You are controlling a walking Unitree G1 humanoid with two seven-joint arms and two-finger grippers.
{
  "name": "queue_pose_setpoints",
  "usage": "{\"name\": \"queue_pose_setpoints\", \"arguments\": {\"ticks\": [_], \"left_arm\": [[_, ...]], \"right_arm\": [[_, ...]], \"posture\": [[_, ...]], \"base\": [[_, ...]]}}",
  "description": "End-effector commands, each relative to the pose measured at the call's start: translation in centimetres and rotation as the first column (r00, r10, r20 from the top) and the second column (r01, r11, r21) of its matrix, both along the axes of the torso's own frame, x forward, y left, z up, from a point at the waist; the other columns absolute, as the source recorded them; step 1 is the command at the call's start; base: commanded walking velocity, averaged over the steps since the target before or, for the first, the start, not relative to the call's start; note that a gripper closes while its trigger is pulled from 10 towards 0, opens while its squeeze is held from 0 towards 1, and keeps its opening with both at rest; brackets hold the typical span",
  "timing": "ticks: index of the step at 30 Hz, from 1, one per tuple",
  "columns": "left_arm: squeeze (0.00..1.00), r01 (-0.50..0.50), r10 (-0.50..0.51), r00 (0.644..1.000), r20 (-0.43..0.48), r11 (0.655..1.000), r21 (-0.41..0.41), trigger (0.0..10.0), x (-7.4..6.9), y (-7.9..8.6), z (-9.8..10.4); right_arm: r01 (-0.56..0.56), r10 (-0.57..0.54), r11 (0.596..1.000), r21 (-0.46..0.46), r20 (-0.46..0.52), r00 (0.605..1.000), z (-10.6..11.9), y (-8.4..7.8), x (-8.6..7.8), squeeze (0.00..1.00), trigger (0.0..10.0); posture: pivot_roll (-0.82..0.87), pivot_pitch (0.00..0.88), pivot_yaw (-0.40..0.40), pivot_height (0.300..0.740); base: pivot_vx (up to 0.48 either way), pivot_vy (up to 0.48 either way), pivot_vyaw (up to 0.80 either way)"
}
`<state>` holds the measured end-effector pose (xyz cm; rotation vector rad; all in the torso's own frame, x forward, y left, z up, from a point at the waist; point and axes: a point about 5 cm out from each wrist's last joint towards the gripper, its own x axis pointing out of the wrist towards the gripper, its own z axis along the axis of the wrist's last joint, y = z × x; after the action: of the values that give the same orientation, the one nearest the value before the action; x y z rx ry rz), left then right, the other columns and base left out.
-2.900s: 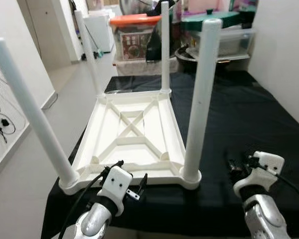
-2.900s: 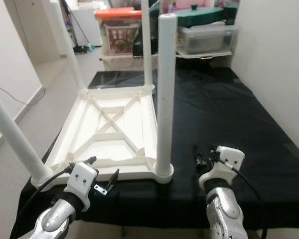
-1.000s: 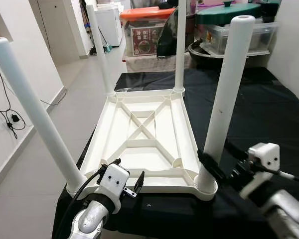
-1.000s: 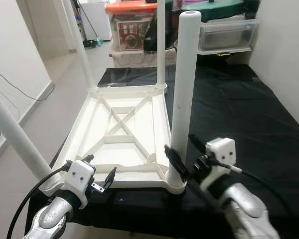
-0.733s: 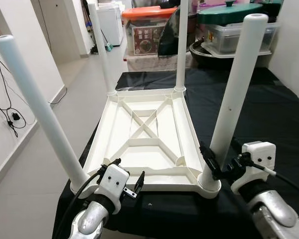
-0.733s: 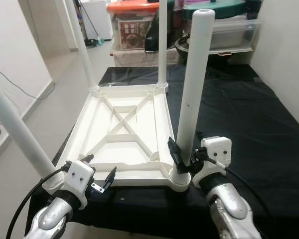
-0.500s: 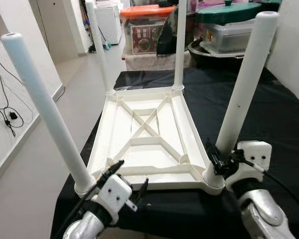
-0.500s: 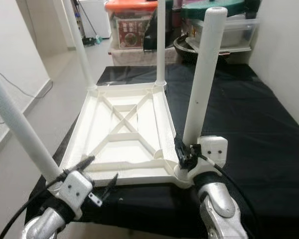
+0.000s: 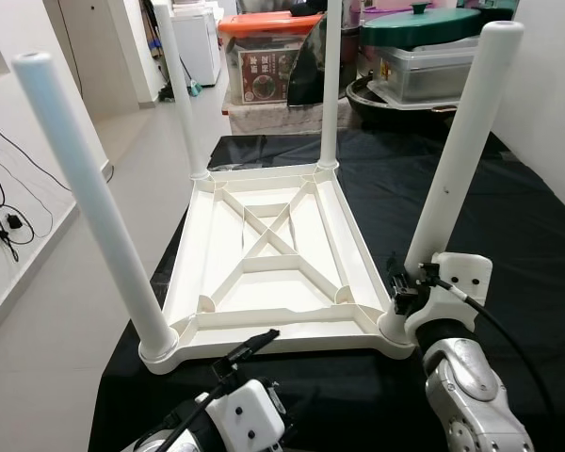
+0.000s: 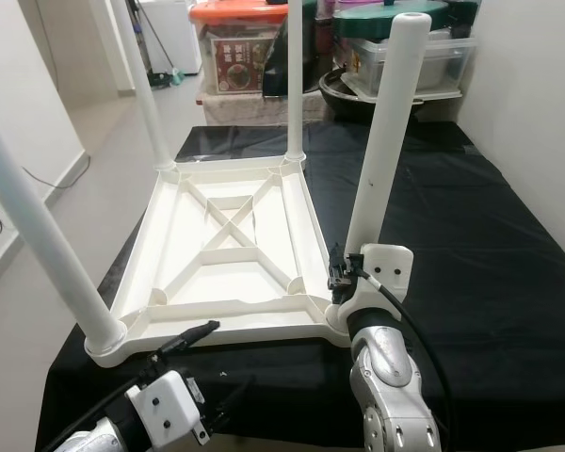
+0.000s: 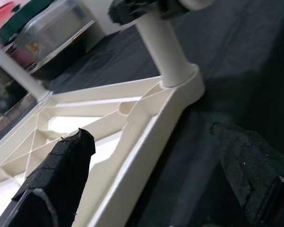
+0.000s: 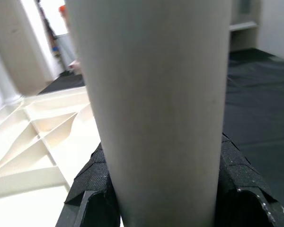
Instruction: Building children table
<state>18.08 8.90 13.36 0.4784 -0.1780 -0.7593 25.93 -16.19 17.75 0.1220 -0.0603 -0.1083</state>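
**Right end effector clamped on a table leg**

Nearest of all, the left end effector (image 9: 248,350) sits low at the desk's front edge, fingers (image 11: 61,165) spread wide apart and holding nothing — one finger tip lies just before the front rim of the upturned children's table (image 9: 264,254). Off to its right, the right end effector (image 9: 401,294) is closed around the base of the near right leg (image 9: 457,151), its black pads (image 12: 97,175) pressing either side of the white tube just above the corner socket. The table lies top-down on the black-covered desk (image 9: 508,235), all four legs pointing up: the near left leg (image 9: 94,198) stands beyond the left end effector, leaning outward, and the two far legs (image 9: 330,85) rise at the back corners. Beyond the desk are storage boxes (image 9: 268,66) and a covered pot (image 9: 419,24).
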Motion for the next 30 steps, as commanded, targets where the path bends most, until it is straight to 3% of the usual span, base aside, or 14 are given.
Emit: {"name": "queue_pose_setpoints", "arguments": {"ticks": [1, 2, 4, 5, 6, 7, 9, 10, 11, 12, 20, 23, 25, 30], "left_arm": [[0.00, 0.016, -0.016, 1.000, 0.000, 1.000, 0.020, 10.0, -0.2, 0.2, -0.1], [0.00, 0.029, -0.028, 0.998, -0.061, 0.999, 0.013, 10.0, -0.8, 0.6, -0.5], [0.00, 0.029, -0.028, 0.998, -0.061, 0.999, 0.013, 10.0, -0.8, 0.6, -0.5], [0.00, 0.033, -0.032, 0.996, -0.084, 0.999, 0.009, 10.0, -1.0, 0.7, -0.6], [0.00, 0.033, -0.032, 0.996, -0.084, 0.999, 0.009, 10.0, -1.0, 0.7, -0.6], [0.00, 0.032, -0.031, 0.994, -0.101, 0.999, 0.004, 10.0, -1.1, 0.8, -0.7], [0.00, 0.032, -0.031, 0.994, -0.101, 0.999, 0.004, 10.0, -1.1, 0.8, -0.7], [0.00, 0.030, -0.029, 0.994, -0.107, 1.000, 0.003, 10.0, -1.2, 0.8, -0.8], [0.00, 0.030, -0.029, 0.994, -0.107, 1.000, 0.003, 10.0, -1.2, 0.8, -0.8], [0.00, 0.026, -0.025, 0.994, -0.108, 1.000, 0.005, 10.0, -1.1, 0.8, -0.8], [0.00, -0.073, 0.071, 0.994, -0.081, 0.997, -0.020, 10.0, 0.3, 1.4, -0.5], [0.00, -0.111, 0.107, 0.991, -0.076, 0.993, -0.040, 10.0, 0.9, 1.6, -0.3], [0.00, -0.212, 0.203, 0.975, -0.088, 0.972, -0.101, 10.0, 2.2, 2.2, 0.3], [0.00, -0.304, 0.283, 0.949, -0.138, 0.937, -0.171, 10.0, 2.6, 2.8, 0.7]], "right_arm": [[0.026, -0.020, 0.994, 0.110, -0.054, 0.998, -1.0, -0.1, 0.1, 0.00, 0.0], [0.105, -0.060, 0.920, 0.379, -0.129, 0.990, -2.1, 0.5, 1.4, 0.00, 0.0], [0.105, -0.060, 0.920, 0.379, -0.129, 0.990, -2.1, 0.5, 1.4, 0.00, 0.0], [0.145, -0.067, 0.859, 0.492, -0.172, 0.983, -2.7, 0.8, 1.9, 0.00, 0.0], [0.145, -0.067, 0.859, 0.492, -0.172, 0.983, -2.7, 0.8, 1.9, 0.00, 0.0], [0.180, -0.071, 0.799, 0.574, -0.207, 0.976, -3.3, 1.1, 2.1, 0.00, 0.0], [0.180, -0.071, 0.799, 0.574, -0.207, 0.976, -3.3, 1.1, 2.1, 0.00, 0.0], [0.223, -0.084, 0.744, 0.629, -0.244, 0.966, -3.9, 1.2, 2.1, 0.00, 0.0], [0.223, -0.084, 0.744, 0.629, -0.244, 0.966, -3.9, 1.2, 2.1, 0.00, 0.0], [0.255, -0.086, 0.696, 0.671, -0.275, 0.958, -4.4, 1.5, 2.1, 0.00, 0.0], [0.290, 0.039, 0.574, 0.765, -0.380, 0.924, -6.3, 3.9, 3.4, 0.00, 0.0], [0.295, 0.063, 0.555, 0.777, -0.394, 0.917, -6.6, 4.5, 3.7, 0.00, 0.0], [0.322, 0.087, 0.498, 0.805, -0.416, 0.905, -6.5, 6.1, 4.6, 0.00, 0.0], [0.339, 0.111, 0.450, 0.826, -0.428, 0.897, -6.0, 7.9, 5.0, 0.00, 0.0]], "posture": [[0.04, 0.028, 0.011, 0.740], [0.06, 0.036, 0.005, 0.740], [0.06, 0.036, 0.005, 0.740], [0.06, 0.043, 0.006, 0.740], [0.06, 0.043, 0.006, 0.740], [0.06, 0.042, 0.004, 0.740], [0.06, 0.042, 0.004, 0.740], [0.06, 0.046, 0.004, 0.740], [0.06, 0.046, 0.004, 0.740], [0.06, 0.052, 0.008, 0.740], [0.07, 0.076, 0.015, 0.740], [0.07, 0.076, 0.016, 0.740], [0.09, 0.099, 0.012, 0.740], [0.11, 0.126, 0.012, 0.740]], "base": [[0.000, 0.000, 0.00], [0.000, 0.000, 0.00], [0.000, 0.000, 0.00], [0.000, 0.000, 0.00], [0.000, 0.000, 0.00], [0.000, 0.000, 0.00], [0.000, 0.000, 0.00], [0.000, 0.000, 0.00], [0.000, 0.000, 0.00], [0.000, 0.000, 0.00], [0.000, 0.000, 0.00], [0.000, 0.000, 0.00], [0.000, 0.000, 0.00], [0.000, 0.000, 0.00]]}}
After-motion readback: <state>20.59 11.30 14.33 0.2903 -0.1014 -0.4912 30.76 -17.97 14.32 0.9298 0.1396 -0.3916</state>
